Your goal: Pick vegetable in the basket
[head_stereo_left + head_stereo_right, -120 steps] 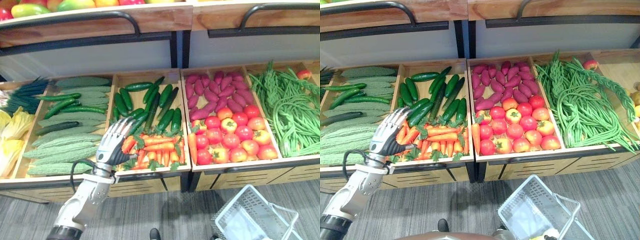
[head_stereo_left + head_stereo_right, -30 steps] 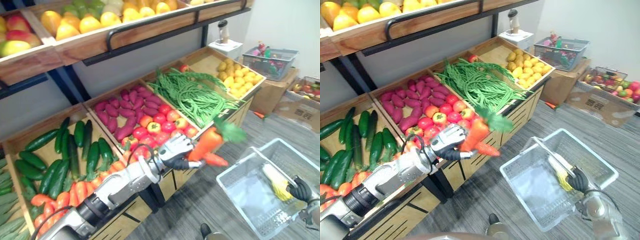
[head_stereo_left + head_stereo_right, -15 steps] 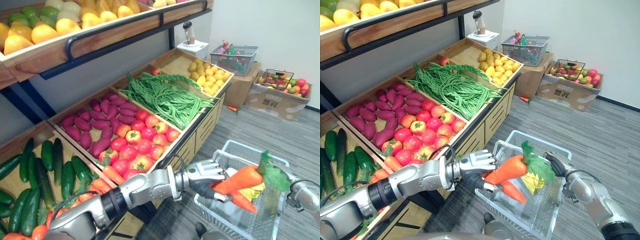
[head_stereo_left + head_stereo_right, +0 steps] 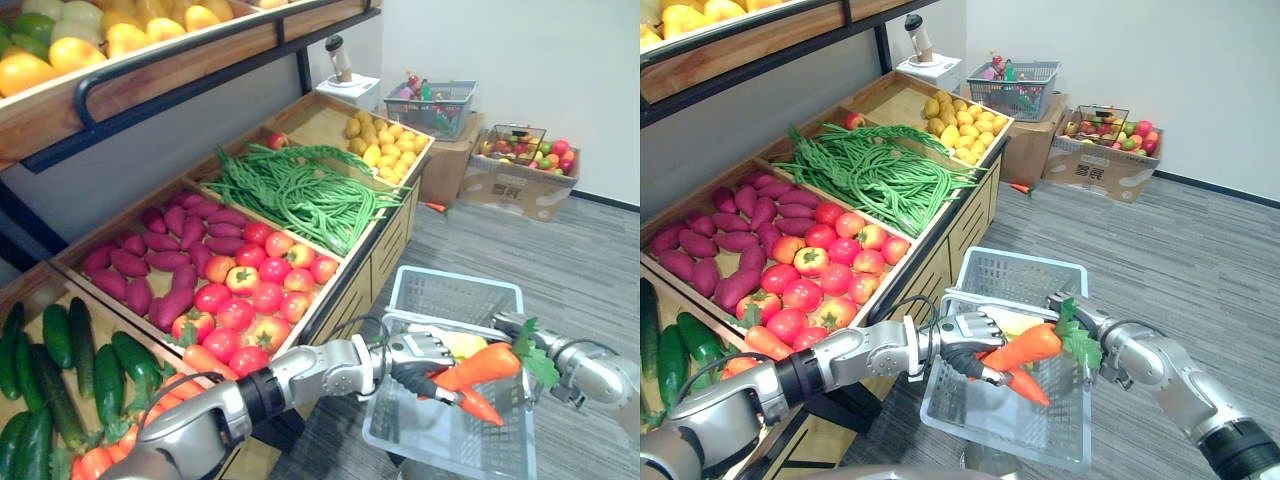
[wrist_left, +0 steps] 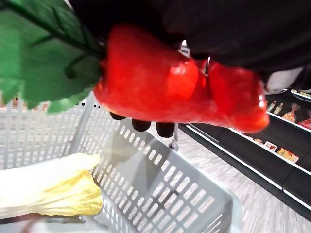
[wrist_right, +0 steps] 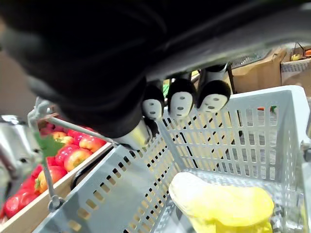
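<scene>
**Left eye view.** The left hand [image 4: 415,355] reaches out from the produce stand. Its fingers and thumb are curled round two orange carrots with green leafy tops [image 4: 480,368]. The carrots hang above the middle of the pale grey perforated plastic basket [image 4: 455,290], clear of its floor. Their long axis runs across the basket, with the leaves toward its right edge and one tip slanting down.

**Right eye view.** The right hand [image 4: 1077,312] meets the basket's thin metal handle [image 4: 985,297] at the right edge, just beside the leaves.

**Left wrist view.** The carrots [image 5: 165,82] lie against the palm, with dark fingertips [image 5: 141,125] wrapped beneath them. Directly below are the basket's wall [image 5: 160,179] and a yellow leafy vegetable [image 5: 53,184] on its floor.

**Right wrist view.** The right hand's fingertips [image 6: 182,103] are bent over the handle, gripping it. The yellow leafy vegetable [image 6: 223,204] rests on the floor inside.

**Judgement.** The left hand carries the load with the basket straight underneath, so the coming move is probably to lower and release. The handle crossing the opening is the likeliest snag.
</scene>
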Motion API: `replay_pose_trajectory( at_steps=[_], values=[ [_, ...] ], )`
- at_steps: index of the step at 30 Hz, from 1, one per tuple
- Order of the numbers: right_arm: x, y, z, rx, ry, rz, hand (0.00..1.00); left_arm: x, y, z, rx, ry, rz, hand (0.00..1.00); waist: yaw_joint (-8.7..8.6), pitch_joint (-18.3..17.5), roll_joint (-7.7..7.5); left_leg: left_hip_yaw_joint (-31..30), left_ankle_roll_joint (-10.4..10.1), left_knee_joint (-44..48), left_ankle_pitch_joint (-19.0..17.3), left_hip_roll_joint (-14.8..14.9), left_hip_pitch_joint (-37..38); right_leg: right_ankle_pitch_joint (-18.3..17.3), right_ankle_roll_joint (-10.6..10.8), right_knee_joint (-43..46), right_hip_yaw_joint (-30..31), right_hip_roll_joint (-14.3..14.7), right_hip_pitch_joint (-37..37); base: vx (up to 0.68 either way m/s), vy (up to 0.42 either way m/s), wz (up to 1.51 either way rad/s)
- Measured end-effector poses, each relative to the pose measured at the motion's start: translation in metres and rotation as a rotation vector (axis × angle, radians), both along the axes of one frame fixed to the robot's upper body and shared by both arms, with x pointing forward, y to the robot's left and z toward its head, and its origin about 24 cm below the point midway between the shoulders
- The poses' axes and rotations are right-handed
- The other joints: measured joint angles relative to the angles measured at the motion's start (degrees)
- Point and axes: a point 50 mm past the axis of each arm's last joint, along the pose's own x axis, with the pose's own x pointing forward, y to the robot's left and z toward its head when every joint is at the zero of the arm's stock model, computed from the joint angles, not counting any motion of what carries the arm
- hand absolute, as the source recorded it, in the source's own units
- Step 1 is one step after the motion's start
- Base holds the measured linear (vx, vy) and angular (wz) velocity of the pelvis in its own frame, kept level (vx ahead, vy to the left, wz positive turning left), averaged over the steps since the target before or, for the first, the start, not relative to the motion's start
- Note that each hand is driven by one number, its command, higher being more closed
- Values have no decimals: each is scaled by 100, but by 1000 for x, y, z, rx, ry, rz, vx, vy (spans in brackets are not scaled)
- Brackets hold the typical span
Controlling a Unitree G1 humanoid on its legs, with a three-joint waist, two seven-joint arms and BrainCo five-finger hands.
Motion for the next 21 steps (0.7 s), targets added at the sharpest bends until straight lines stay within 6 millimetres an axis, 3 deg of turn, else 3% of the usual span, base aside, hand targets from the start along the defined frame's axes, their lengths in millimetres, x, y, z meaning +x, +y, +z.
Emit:
replay_pose_trajectory(
  at_steps=[10,11,21],
  values=[
    [7,15,12,6,-45,78,100,7,-4,-28,121,10,57,100,-85,107,-63,299,-38,110,-81,22,171,18,30,13,250,105,-8,-28,21,-14],
    [7,16,12,7,-47,83,100,8,-5,-31,135,11,67,0,-88,123,-49,305,-38,111,-81,21,177,18,30,17,260,109,-9,-46,2,-5],
    [9,18,17,39,-52,88,100,29,7,-42,199,17,213,0,-164,295,-43,449,-19,302,-162,123,170,18,33,-5,280,125,-79,-18,3,-4]
  ],
)
